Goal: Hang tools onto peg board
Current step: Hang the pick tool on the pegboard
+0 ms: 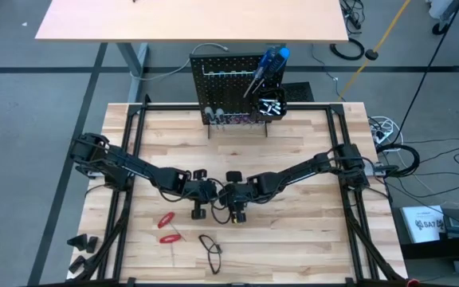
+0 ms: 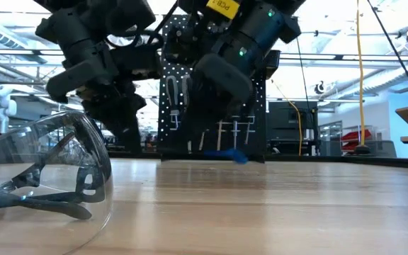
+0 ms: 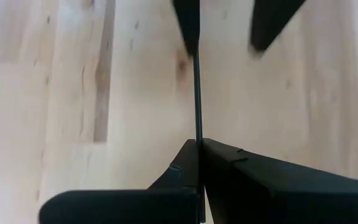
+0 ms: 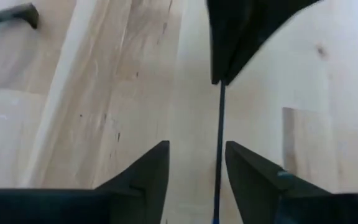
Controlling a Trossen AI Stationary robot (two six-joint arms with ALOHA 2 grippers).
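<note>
The two arms meet over the middle of the wooden worktop (image 1: 293,159), their tips facing each other. The left claw (image 3: 199,146) is clamped tight on one end of a thin metal rod (image 3: 197,93), which runs straight out from between its pressed-together fingers toward the other arm. The right claw (image 4: 196,163) stands with its fingers apart, and the same rod passes through the gap between them, closer to one finger than the other; whether it touches that finger cannot be told. Nearer the front edge of the worktop lie two red-handled tools (image 1: 166,227) and a pair of clear safety glasses (image 1: 211,247), well apart from both claws. The peg board (image 1: 229,84) stands upright at the far edge, with a blue-handled screwdriver (image 1: 268,65) leaning out of its small black bin (image 1: 271,106) and silver tools hanging on its hooks.
</note>
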